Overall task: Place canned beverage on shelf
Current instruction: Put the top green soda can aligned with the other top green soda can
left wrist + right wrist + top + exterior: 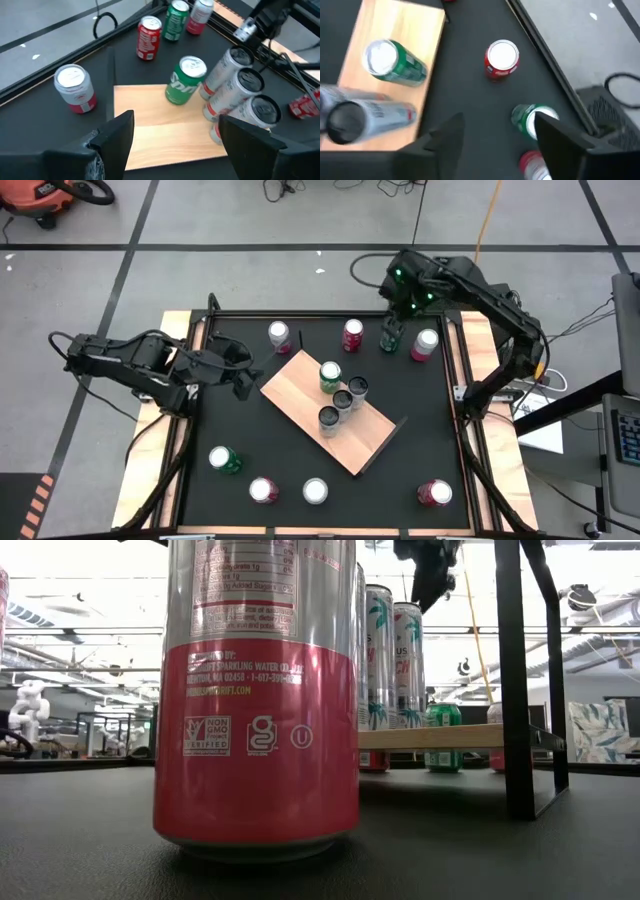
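Observation:
The shelf (305, 392) is a tan board lying slantwise mid-table, and it also shows in the left wrist view (150, 135). On it stand a green can (329, 376) and three tall slim silver cans (342, 401). My left gripper (240, 372) hovers open by the board's left corner; in its own wrist view (175, 120) nothing is between its fingers. My right gripper (393, 320) hangs open at the table's far side, its fingers pointing steeply down. It is above a dark green can (532, 120) that stands on the table beside a red can (501, 59).
Loose cans stand along the far edge (279, 334) (425, 343) and the near edge (224, 459) (263, 490) (315, 491) (434, 494). One red-and-silver can (255, 690) fills the low view. A black corner rod (515, 680) stands at the shelf's end.

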`<state>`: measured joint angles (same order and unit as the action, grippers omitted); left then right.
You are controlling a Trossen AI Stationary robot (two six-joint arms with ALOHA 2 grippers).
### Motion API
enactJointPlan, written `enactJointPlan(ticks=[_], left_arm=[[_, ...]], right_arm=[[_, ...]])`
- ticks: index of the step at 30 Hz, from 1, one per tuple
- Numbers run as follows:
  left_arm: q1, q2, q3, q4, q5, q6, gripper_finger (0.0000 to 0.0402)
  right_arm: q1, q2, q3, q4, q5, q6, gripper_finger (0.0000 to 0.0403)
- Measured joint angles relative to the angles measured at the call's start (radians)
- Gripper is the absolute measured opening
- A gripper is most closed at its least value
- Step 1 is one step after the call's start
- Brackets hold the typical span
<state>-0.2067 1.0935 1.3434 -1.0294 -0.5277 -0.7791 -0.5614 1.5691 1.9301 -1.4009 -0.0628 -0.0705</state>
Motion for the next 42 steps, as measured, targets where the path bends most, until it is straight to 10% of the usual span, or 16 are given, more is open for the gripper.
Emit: enactJointPlan(ticks=[11,30,42], left_arm=[[0.017,0.000,0.000,0.001,-0.006,-0.174,0.0288],[0.017,0.045,0.000,-0.002,-0.073,-0.150,0.0288],[0.036,0.045,0.000,-0.001,-0.145,-0.070,0.0288]], right_arm=[[-0.165,0.001,-0.309,0.215,-0.152,-0.282,0.0293],[-0.212,0.001,-0.422,0.297,-0.282,-0.172,0.0364],[-0.224,0.024,-0.422,0.271,-0.094,-0.329,0.0399]])
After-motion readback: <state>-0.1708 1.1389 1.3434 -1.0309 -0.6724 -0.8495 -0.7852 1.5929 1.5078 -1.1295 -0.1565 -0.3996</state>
